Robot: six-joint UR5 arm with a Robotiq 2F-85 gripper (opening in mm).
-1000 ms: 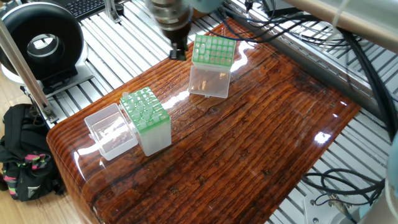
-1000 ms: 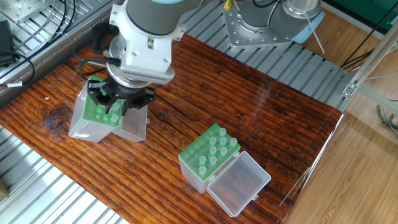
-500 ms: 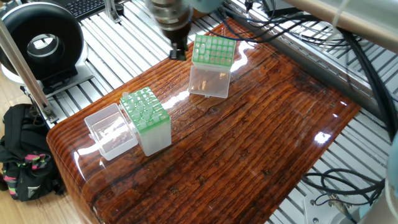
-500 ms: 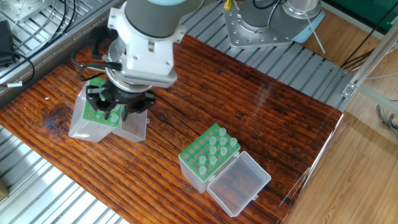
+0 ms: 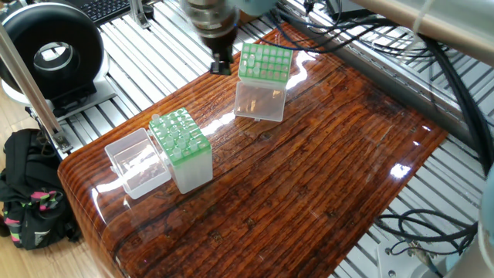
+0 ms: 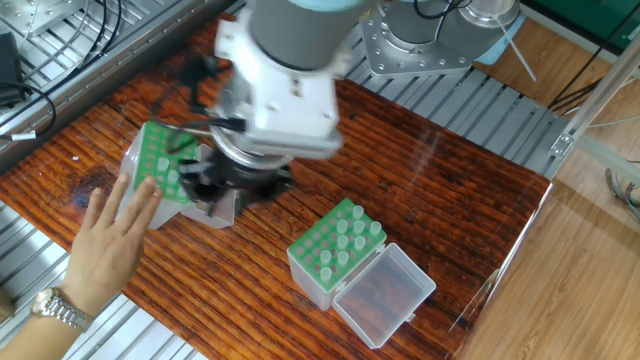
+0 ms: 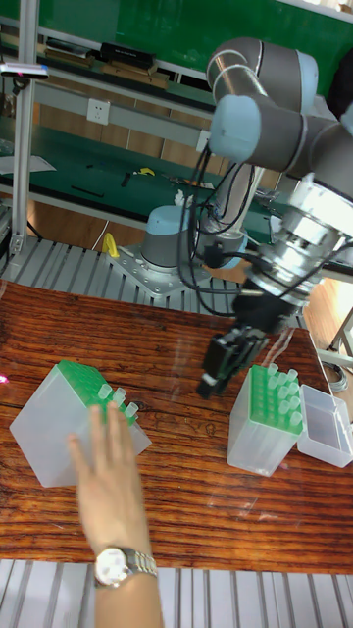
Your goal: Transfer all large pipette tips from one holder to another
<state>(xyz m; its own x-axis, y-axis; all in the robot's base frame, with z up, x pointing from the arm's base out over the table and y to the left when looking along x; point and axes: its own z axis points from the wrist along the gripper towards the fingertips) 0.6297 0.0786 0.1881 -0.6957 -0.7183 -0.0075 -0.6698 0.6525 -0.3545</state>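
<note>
Newly arrived hand [image 6: 112,250] steadies tips [image 7: 116,399]; gripper [image 7: 218,378], grip unclear, hangs beside them.

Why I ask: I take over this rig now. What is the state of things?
End effector hangs between the two holders; open or shut, cannot tell.
A person's hand rests on the tilted holder, which shows a few large pipette tips.
The upright holder, lid open, holds more tips.
Transfer unfinished; wait until the hand withdraws.
</note>
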